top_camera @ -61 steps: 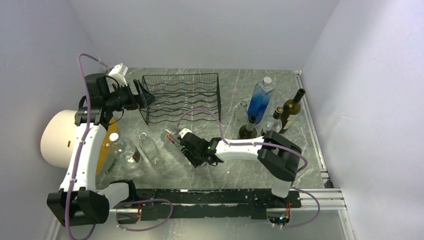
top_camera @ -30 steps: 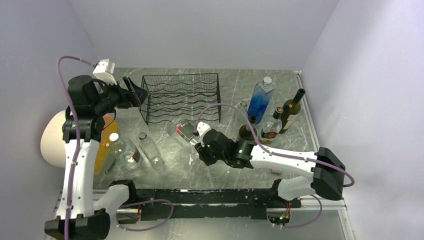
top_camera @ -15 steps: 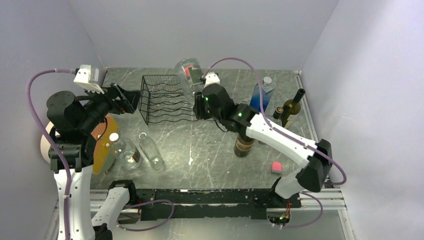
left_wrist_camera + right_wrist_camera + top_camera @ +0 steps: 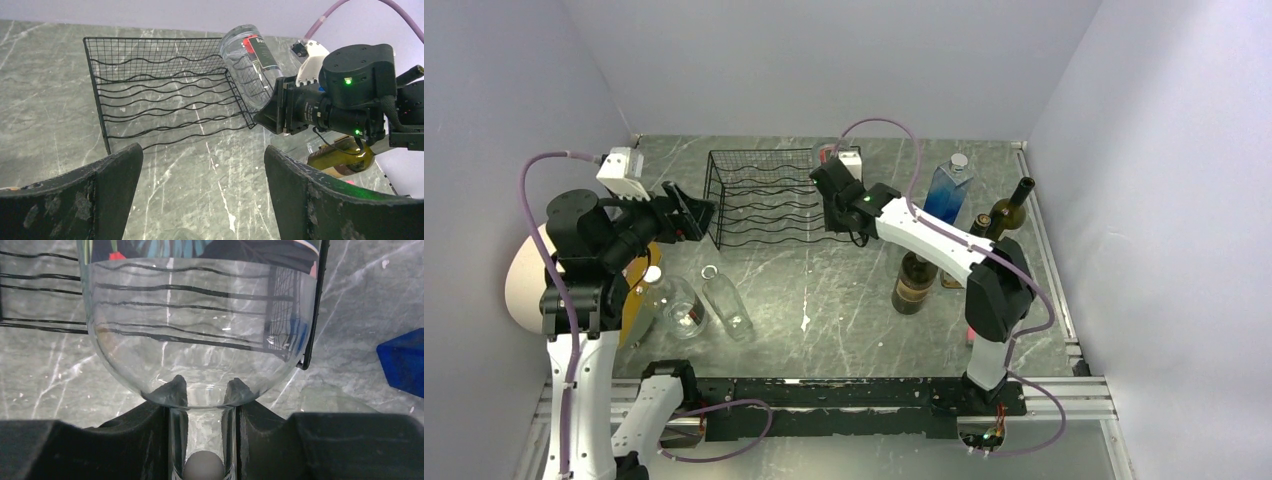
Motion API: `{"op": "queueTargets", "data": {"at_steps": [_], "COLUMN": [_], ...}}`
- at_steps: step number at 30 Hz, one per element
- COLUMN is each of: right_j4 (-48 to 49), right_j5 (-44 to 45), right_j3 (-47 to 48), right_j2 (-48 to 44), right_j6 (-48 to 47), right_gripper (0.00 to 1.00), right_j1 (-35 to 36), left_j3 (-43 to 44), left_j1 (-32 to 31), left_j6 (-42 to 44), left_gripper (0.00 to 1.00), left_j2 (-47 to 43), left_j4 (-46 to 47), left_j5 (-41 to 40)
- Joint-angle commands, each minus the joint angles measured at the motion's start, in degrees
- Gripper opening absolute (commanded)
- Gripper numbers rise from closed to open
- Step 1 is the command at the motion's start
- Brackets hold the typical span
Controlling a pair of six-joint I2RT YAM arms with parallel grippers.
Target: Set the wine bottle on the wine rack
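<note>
The right claw (image 4: 202, 390) is clamped tight on the thin neck of the clear glass wine bottle (image 4: 200, 315), one finger on each side of the neck. Straight ahead of it the bottle's round shoulder and dark-labelled body reach out over the near end of the black wire wine rack (image 4: 165, 100), whose wavy rods show through the glass; I cannot tell whether the bottle rests on a tier or hangs just above it. From the left wrist view the bottle is tilted, base high and away from the claw, neck low toward it. The left claw (image 4: 202, 160) stands wide open with nothing between its fingers, the rack well ahead of it on the grey marble table (image 4: 824, 310). Behind the right claw, along its arm, stand a blue bottle (image 4: 945, 190) and a dark wine bottle (image 4: 914, 280).
</note>
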Motion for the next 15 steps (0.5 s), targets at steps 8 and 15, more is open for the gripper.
{"op": "queueTargets", "data": {"at_steps": [8, 15], "right_j4": [4.83, 4.36], "right_j5": [4.16, 3.05], "right_j3": [7.41, 9.48], "right_j2": [2.79, 5.53], "right_j6": [1.80, 0.59], "right_gripper": [0.00, 0.26], "right_j1": [-3.59, -4.79], "left_j3": [-2.18, -2.46], "left_j1": [-2.45, -2.46], "left_j6": [0.74, 0.66], "left_gripper": [0.95, 0.95], "left_j2": [0.56, 0.94], "left_j4": [1.22, 1.30], "left_j5": [-1.71, -1.48]}}
